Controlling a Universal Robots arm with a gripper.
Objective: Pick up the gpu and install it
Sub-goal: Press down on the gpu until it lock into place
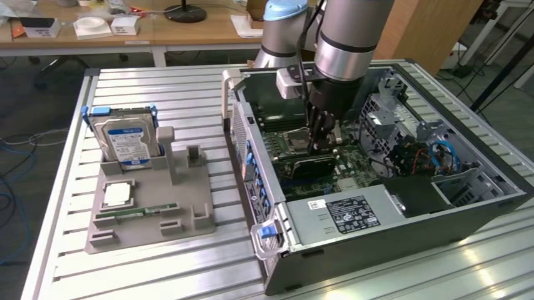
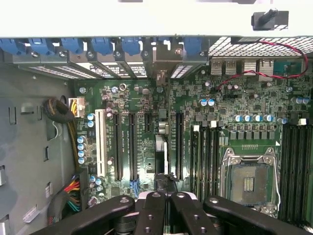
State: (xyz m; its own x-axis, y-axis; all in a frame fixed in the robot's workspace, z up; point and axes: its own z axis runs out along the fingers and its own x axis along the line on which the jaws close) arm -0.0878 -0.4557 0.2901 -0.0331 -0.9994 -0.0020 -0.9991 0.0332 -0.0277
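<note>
Slatted aluminium worktable across lower frame. Wooden desk along upper left, black lamp base on it. Wooden panel upper right. Dark floor at left, cables trailing.

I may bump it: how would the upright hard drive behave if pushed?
The hard drive stands on edge in its grey holder, so it probably tips rather than slides. Its metal casing looks rigid, likely heavy.

table: slatted metal | on it: grey holder, open computer case
</note>
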